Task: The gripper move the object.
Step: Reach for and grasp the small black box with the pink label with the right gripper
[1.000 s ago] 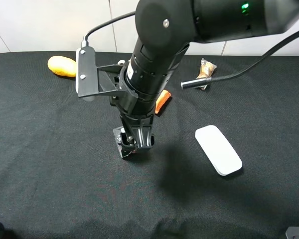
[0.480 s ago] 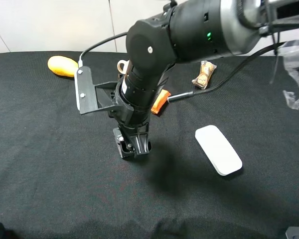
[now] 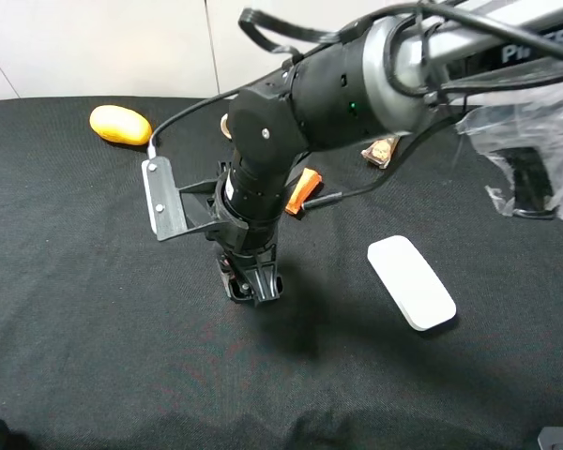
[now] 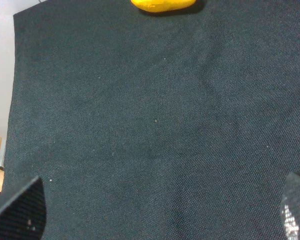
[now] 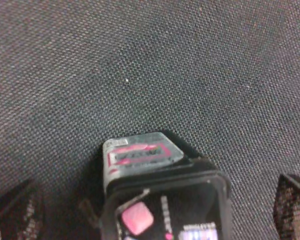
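Note:
The object, a small black carton with pink and white graphics (image 5: 160, 200), lies on the black cloth. In the right wrist view it sits between my right gripper's (image 5: 155, 207) two fingertips (image 5: 15, 210), with a gap on each side. The jaws are open and do not touch it. In the high view the right gripper (image 3: 253, 281) points straight down at the cloth's middle, and the carton (image 3: 233, 279) peeks out at its left. My left gripper (image 4: 160, 215) is open and empty over bare cloth.
A yellow fruit (image 3: 120, 124) lies at the back left and also shows in the left wrist view (image 4: 162, 4). An orange item (image 3: 305, 190) and a snack packet (image 3: 383, 148) lie behind the arm. A flat white oval (image 3: 411, 281) lies to the right. A clear plastic bag (image 3: 525, 131) hangs at the far right.
The right arm's upper part has swung nearer and to the left, and its grey plate has dropped a little. The gripper has come down towards the carton, shifting slightly nearer.

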You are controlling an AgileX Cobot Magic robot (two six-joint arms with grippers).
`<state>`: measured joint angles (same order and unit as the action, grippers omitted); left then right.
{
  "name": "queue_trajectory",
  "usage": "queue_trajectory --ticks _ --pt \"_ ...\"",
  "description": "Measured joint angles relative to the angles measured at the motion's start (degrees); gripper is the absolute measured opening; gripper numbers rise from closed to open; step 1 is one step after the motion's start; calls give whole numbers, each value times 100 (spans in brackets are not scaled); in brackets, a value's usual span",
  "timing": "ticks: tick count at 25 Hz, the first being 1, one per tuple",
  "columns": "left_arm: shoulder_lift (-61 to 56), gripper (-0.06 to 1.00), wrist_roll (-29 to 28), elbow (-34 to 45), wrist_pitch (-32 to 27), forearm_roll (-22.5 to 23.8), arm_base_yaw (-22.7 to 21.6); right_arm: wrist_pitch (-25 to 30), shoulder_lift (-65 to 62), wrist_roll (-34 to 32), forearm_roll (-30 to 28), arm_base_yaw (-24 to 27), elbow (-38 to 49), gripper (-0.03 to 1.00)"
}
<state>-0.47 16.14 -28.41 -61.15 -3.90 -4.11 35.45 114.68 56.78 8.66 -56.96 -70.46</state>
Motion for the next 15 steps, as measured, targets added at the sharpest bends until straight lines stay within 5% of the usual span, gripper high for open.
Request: queue_trajectory --ticks 15 --pt "0 99 0 0 0 0 0 -227 357 153 -16 0 0 69"
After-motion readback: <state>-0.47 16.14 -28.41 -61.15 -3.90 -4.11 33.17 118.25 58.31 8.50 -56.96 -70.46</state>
